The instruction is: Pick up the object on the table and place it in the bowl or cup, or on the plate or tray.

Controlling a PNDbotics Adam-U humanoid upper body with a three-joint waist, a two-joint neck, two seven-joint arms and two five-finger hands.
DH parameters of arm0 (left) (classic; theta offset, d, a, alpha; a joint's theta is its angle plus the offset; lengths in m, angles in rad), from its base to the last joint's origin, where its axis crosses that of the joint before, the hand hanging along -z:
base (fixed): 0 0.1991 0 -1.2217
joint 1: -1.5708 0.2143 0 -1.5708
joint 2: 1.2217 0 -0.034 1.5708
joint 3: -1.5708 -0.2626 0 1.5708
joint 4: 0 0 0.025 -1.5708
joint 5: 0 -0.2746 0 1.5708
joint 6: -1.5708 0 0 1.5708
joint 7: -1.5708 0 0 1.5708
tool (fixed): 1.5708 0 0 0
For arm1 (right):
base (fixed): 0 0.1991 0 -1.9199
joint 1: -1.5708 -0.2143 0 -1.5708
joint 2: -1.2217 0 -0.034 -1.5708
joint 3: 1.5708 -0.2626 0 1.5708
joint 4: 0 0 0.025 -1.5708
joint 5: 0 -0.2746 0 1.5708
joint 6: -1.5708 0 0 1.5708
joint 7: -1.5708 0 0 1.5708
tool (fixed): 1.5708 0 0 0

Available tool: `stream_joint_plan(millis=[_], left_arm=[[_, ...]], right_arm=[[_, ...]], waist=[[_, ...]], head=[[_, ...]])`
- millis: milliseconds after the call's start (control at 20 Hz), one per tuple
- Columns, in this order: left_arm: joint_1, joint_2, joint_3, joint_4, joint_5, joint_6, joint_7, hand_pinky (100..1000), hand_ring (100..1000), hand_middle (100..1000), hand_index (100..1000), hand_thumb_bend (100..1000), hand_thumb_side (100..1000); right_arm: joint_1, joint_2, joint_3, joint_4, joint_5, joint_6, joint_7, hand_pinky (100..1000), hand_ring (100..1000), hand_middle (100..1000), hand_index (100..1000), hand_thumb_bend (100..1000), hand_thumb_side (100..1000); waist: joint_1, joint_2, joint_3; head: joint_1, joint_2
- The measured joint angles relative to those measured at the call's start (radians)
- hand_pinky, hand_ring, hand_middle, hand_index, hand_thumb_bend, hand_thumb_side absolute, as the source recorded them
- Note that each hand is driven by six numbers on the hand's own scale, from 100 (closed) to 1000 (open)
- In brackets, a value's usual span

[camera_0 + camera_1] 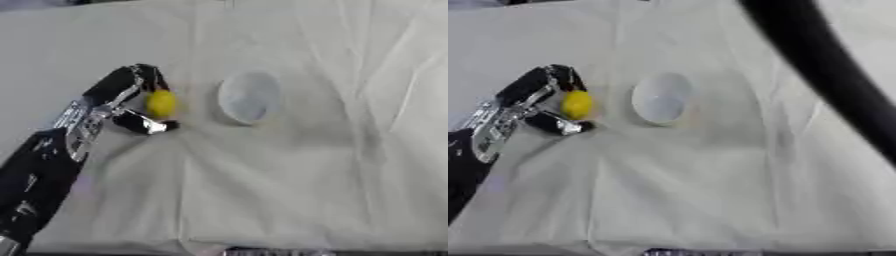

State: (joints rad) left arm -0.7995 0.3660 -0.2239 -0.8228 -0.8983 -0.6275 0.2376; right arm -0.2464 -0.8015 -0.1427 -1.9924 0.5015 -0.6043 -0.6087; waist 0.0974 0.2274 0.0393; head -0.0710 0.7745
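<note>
A small yellow rounded object [161, 103] sits between the curled fingers and thumb of my left hand [122, 100], which reaches in from the lower left. The fingers arch over its top and the thumb lies under it, near the cloth. A white bowl [249, 97] stands just right of the yellow object, a short gap away, and nothing shows inside it. My right hand shows in neither view.
A creased white cloth [289, 180] covers the whole table. A thick dark band [833, 75] crosses the upper right of the right eye view, close to the camera. The table's front edge runs along the bottom.
</note>
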Motion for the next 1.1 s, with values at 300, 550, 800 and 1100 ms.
stream_joint_plan(millis=[300, 550, 800, 1100], left_arm=[[-0.007, 0.001, -0.013, -0.018, -0.035, 0.005, 0.023, 100, 100, 100, 197, 172, 100], [-0.028, 0.011, -0.031, -0.036, -0.092, -0.006, -0.002, 100, 100, 100, 209, 210, 100], [-0.049, 0.044, -0.054, -0.068, -0.107, -0.026, -0.014, 100, 100, 118, 229, 240, 100], [-0.059, 0.170, -0.086, -0.173, -0.051, -0.059, -0.026, 100, 127, 138, 252, 235, 100]], right_arm=[[0.000, 0.000, 0.000, 0.000, -0.005, 0.007, -0.007, 604, 733, 805, 796, 100, 1000], [0.000, 0.000, 0.000, 0.000, -0.009, 0.010, -0.011, 596, 726, 801, 795, 100, 1000], [0.000, -0.001, 0.000, 0.000, -0.013, 0.012, -0.012, 589, 720, 797, 794, 100, 1000], [0.001, -0.007, 0.000, 0.000, -0.017, 0.013, -0.012, 576, 707, 791, 792, 100, 1000]], waist=[[0.009, 0.001, -0.001], [0.018, -0.003, -0.001], [0.025, -0.005, -0.005], [0.034, -0.014, -0.008]], head=[[0.000, 0.000], [-0.004, 0.000], [-0.010, 0.000], [-0.019, 0.000]])
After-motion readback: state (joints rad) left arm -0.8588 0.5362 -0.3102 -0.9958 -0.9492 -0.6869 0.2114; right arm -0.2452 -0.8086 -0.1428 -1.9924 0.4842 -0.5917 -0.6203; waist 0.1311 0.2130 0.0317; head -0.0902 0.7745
